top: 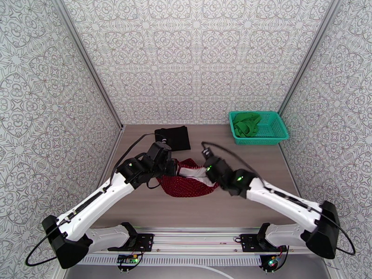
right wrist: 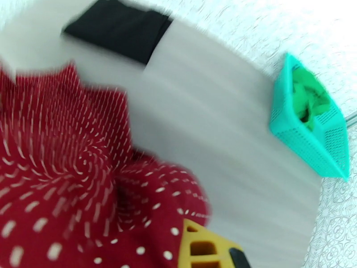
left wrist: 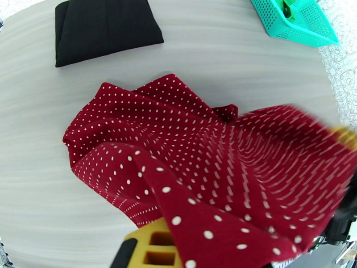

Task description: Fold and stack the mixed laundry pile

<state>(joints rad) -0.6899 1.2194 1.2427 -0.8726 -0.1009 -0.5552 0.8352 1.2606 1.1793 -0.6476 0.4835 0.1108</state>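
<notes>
**A:** What was the cloth like at that moment?

**B:** The dark red dotted garment (top: 186, 188) was thin, soft fabric sprinkled with fine white dots. It lay rumpled in loose folds on the pale, wood-grained desk (top: 139, 201), near the middle. One edge was raised off the surface and stretched between the two arms.

**A:** And how were the arms posed?

**B:** Both white arms reached in from the near edge and bent inward, with their wrists close together over the garment. The left end effector (top: 176, 169) was grasping the left end of the raised edge. Seen from the left wrist, cloth draped over its blocky yellow fingertip (left wrist: 140, 246). The right end effector (top: 205, 173) seemed clenched on the other end, though the right wrist view was smeared by blur. There, bunched fabric pressed against its yellow finger (right wrist: 216, 245).

**A:** Where were the other pieces?

**B:** The black garment (top: 173, 137) lay folded into a flat, neat rectangle at the back of the desk, just beyond the left wrist and apart from the red one. The green garment (top: 246, 124) sat crumpled inside the teal mesh basket (top: 279, 135), a rigid perforated plastic tray at the back right, well apart from both arms.
</notes>
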